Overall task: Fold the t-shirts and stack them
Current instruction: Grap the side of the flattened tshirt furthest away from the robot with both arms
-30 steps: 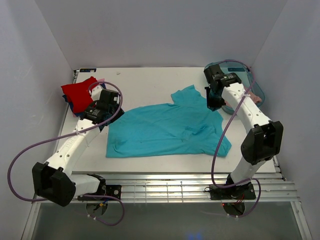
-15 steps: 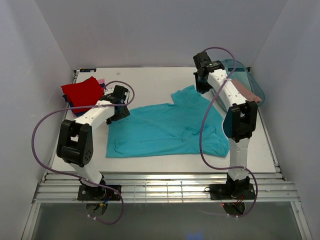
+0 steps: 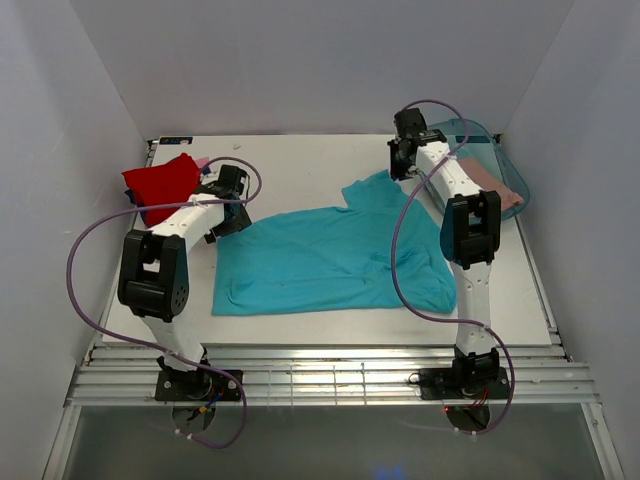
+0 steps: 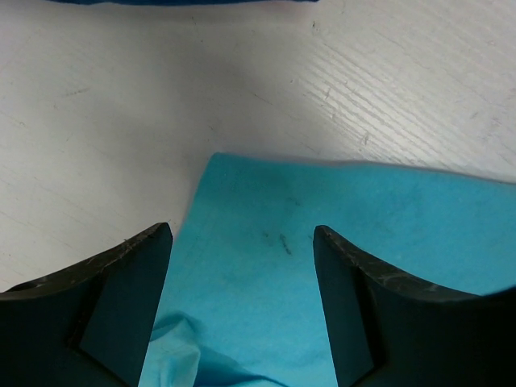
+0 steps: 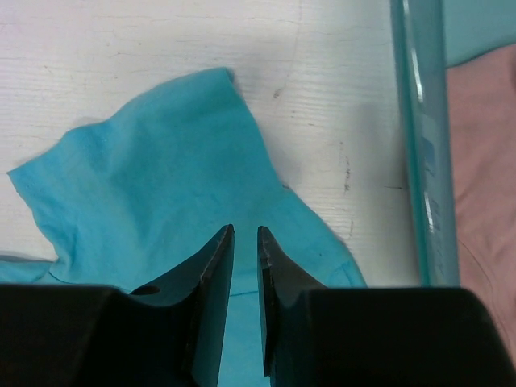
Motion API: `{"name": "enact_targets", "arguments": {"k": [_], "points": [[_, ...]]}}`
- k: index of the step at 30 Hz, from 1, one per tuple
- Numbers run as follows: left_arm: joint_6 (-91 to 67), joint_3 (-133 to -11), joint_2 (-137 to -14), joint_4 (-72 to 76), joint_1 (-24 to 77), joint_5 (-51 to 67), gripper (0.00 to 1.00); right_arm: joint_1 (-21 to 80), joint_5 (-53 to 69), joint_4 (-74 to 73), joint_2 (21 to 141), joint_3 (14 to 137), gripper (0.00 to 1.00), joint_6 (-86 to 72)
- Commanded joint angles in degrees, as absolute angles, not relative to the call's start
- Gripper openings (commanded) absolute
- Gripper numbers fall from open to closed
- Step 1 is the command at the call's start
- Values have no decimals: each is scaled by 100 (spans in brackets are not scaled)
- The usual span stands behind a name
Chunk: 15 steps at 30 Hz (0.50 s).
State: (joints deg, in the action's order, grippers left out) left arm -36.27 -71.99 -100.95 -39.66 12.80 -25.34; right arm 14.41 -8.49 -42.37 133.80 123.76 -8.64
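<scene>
T-shirts, fold-and-stack task; the teal t-shirt [image 3: 330, 262] lies spread at the centre of the table [image 3: 300, 160].

We begin at the left gripper [image 4: 242, 232]. Its jaws stand wide apart and hold nothing, and it hovers over a flat corner of the teal cloth. The right gripper [image 5: 244, 234] shows only a narrow slit between its fingers. We see teal cloth below the slit but nothing pinched in it. It hangs over the far sleeve of the same shirt, near the wall of the plastic tub [image 5: 419, 121].

Outward from the left gripper, at the far left corner, lies a pile. A red t-shirt [image 3: 160, 180] is on top, a dark blue t-shirt [image 3: 146, 212] under it, and a sliver of pink t-shirt [image 3: 203, 162] shows behind. A dusty-pink t-shirt [image 5: 484, 201] lies inside the tub.

Progress, as we judge it: the pile of three looks stacked, the teal shirt is not yet folded, and the dusty-pink one is not yet taken out.

Count: five shirts, one of each colour; one tub; two grippers.
</scene>
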Motion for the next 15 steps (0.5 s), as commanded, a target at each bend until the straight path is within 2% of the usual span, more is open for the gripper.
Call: {"name": "enact_targets", "arguments": {"k": [1,12,13,15], "points": [[-3507,-7392,-10283,-3867,1204,-2593,81,1477,-510,-3701,13298,12253,25,-923],[-3454,-7426,-10889,-3401,1143,-2461,79,1477,-361,-3586,13043,11831,24,-712],[-3445,-7470,-10951,-3401,1143,-2444,68,1477,-334,-3577,13026,11795,24,-703],[-3463,-7479,-10951,-3393,1134,-2426,58,1477,-316,-3568,13025,11716,24,-703]]}}
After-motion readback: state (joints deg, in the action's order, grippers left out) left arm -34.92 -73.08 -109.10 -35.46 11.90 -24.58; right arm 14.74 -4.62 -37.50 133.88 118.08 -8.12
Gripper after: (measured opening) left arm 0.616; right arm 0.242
